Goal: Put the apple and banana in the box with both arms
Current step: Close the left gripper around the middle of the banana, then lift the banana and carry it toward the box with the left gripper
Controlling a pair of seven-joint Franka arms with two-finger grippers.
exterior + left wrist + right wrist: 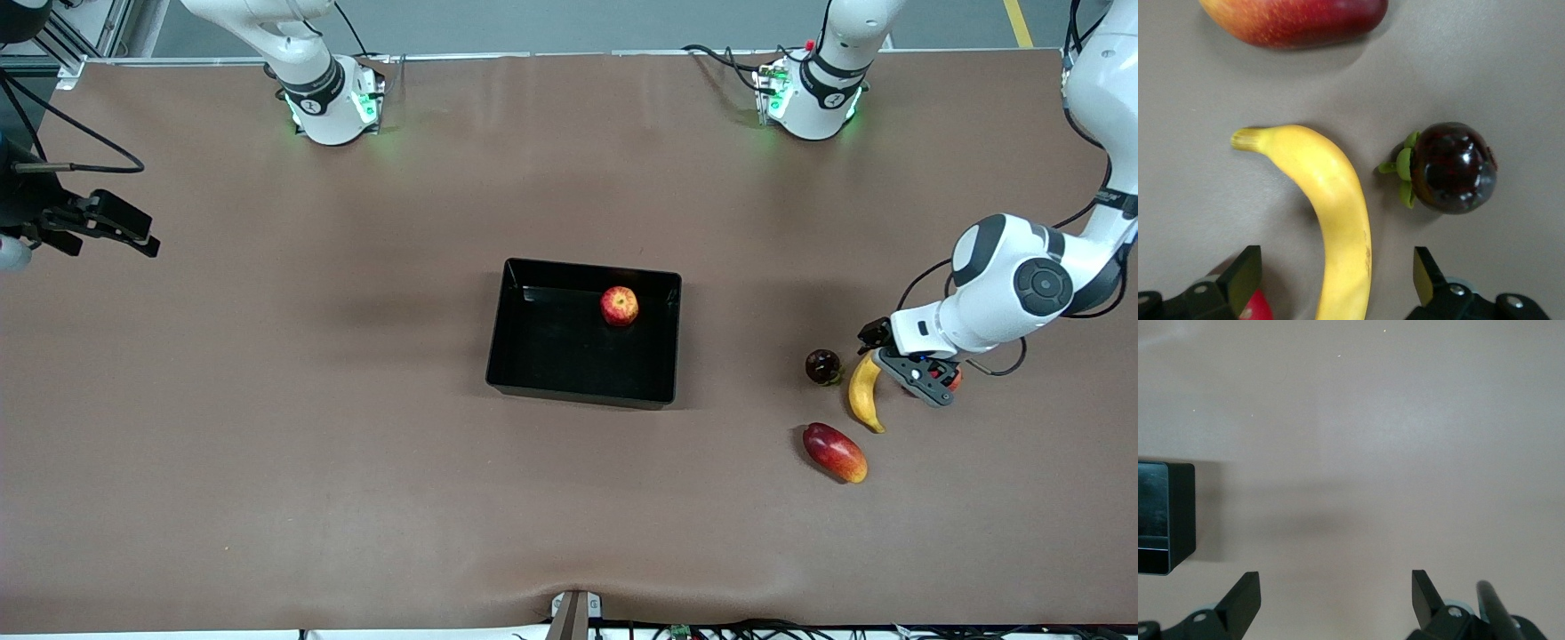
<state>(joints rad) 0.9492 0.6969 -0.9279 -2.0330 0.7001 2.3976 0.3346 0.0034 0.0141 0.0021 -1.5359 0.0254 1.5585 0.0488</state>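
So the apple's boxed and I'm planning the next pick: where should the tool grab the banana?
Take the banana across its thick middle, from above. It lies flat, and the open left tool already straddles it, clear of the dark round fruit beside it.

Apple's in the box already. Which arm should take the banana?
Left. Its open pincer already straddles the banana at the left arm's end of the table. The right pincer waits open over bare table, well away from the box holding the apple.

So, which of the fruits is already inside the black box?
Only the apple: it sits in the box. The banana, the mango and the dark round fruit lie on the table.
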